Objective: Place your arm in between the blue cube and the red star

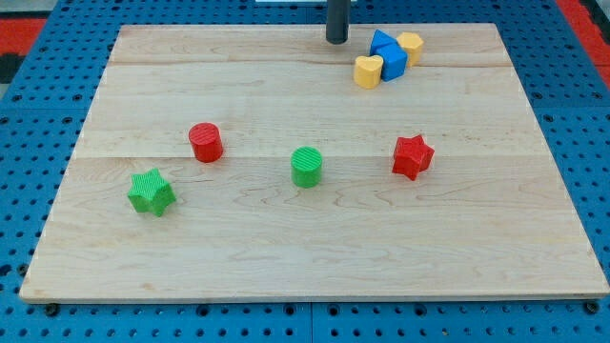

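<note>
My tip (336,40) rests near the view's top edge of the wooden board, just left of a cluster of blue and yellow blocks. The blue cube (393,63) sits in that cluster at the top right, with a second blue block (382,43) behind it. The red star (412,156) lies right of centre, well below the cluster. My tip is up and left of the blue cube and far above the red star, not between them.
A yellow heart (368,70) touches the blue cube's left side and a yellow block (411,46) its upper right. A red cylinder (205,142), a green cylinder (306,166) and a green star (151,191) lie across the left and middle. The board (143,276) ends on all sides.
</note>
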### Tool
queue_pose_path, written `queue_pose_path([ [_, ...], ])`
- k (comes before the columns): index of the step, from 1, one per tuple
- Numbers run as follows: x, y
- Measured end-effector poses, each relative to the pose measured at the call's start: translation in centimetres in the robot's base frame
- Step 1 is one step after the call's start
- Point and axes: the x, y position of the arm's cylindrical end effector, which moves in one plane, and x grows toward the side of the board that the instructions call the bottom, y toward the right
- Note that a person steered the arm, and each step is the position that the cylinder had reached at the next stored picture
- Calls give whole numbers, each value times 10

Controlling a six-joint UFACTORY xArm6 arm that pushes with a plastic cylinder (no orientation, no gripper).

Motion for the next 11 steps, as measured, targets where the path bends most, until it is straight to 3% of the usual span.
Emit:
queue_pose_path([
  [1, 6, 20],
  [2, 53, -24],
  [4, 130, -29],
  [8, 135, -26],
  [9, 158, 6],
  [10, 149, 114],
  [11, 254, 140],
])
